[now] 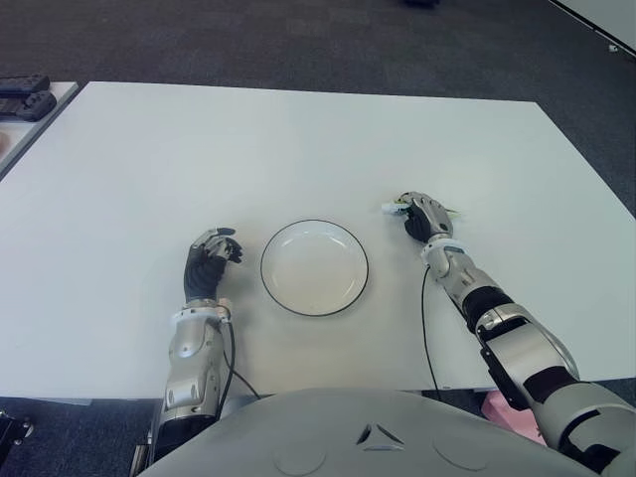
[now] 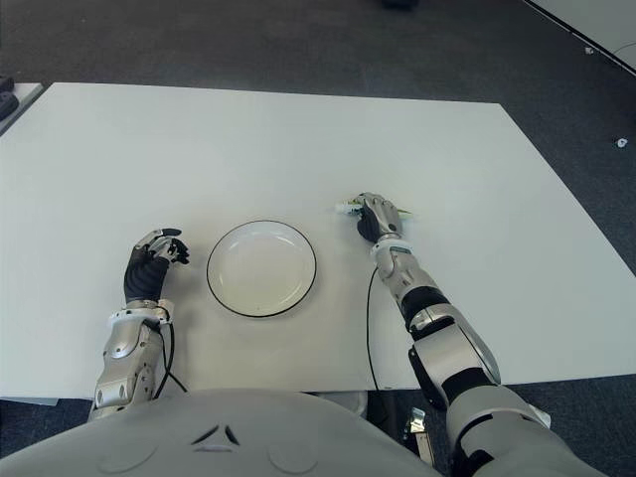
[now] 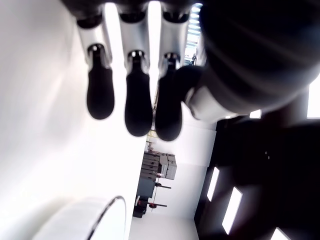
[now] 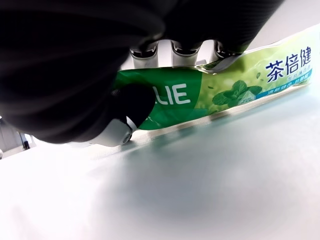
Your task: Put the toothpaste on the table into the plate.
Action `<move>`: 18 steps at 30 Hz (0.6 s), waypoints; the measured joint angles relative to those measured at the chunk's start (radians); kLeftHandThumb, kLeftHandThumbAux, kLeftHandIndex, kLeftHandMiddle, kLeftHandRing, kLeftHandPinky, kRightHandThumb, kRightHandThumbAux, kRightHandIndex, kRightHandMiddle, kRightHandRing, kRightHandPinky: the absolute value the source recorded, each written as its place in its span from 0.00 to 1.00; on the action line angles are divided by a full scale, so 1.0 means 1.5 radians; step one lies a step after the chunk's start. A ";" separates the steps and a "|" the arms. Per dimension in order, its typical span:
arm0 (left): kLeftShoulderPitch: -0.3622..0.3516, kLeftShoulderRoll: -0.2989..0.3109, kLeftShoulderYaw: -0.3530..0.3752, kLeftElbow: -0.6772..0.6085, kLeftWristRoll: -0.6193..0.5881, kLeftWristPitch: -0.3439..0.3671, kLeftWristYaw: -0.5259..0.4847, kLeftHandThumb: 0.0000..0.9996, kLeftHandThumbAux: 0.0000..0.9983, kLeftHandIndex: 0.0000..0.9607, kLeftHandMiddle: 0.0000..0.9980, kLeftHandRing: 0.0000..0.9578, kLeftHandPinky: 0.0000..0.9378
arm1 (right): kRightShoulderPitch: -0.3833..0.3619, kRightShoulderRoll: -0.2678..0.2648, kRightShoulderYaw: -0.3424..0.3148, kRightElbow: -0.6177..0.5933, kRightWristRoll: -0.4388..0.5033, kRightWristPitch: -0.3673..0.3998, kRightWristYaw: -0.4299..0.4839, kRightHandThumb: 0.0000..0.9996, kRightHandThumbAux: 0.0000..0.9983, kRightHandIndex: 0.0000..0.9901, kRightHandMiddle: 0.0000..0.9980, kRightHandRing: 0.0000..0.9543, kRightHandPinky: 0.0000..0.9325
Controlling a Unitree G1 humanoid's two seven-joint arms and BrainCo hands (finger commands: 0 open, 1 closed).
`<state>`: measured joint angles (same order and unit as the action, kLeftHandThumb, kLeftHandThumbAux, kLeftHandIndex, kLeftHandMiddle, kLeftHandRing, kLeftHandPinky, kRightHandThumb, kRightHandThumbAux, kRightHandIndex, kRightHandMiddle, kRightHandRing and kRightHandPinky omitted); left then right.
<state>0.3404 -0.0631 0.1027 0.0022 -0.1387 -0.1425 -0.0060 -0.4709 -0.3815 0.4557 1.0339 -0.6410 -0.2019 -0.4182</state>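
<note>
**Item 1 – toothpaste**: green tube w/ white lettering, mint-leaf print and Chinese characters. Lay on the table, to the robot's right of the plate, near it but apart, not in it. In the eye views mostly covered by the R hand; only the white cap end showed toward the plate, plus a thin sliver past the hand on the far side.

**Item 2 – R hand**: was on the toothpaste, fingers curled over the tube's top, thumb pressed on its near face, i.e. closed around the tube. Tube's lower edge appeared to meet the tabletop in the R wrist view; lifted or not, couldn't tell. Forearm ran back toward the robot's torso w/ a black cable alongside.

**Item 3 – plate**: round, white, dark rim, flat on the table between the two hands, nothing in it. Rim also showed in the L wrist view.

**Item 4 – L hand**: showed just beside the plate on its left, not touching it. Fingers loosely bent, gaps btwn them, holding nothing.

**Item 5 – table**: white, rectangular, on dark carpet.

**Item 6 – misc.:** dark objects on a separate surface at far left, too small to ID.
</note>
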 measured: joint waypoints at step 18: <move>-0.001 0.001 0.001 0.002 0.000 0.000 0.000 0.71 0.72 0.45 0.62 0.63 0.63 | 0.079 -0.030 -0.048 -0.135 0.009 -0.015 -0.041 0.95 0.66 0.38 0.49 0.60 0.78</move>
<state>0.3395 -0.0623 0.1036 0.0046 -0.1383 -0.1418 -0.0062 -0.3523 -0.4261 0.3842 0.8308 -0.6276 -0.2239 -0.4794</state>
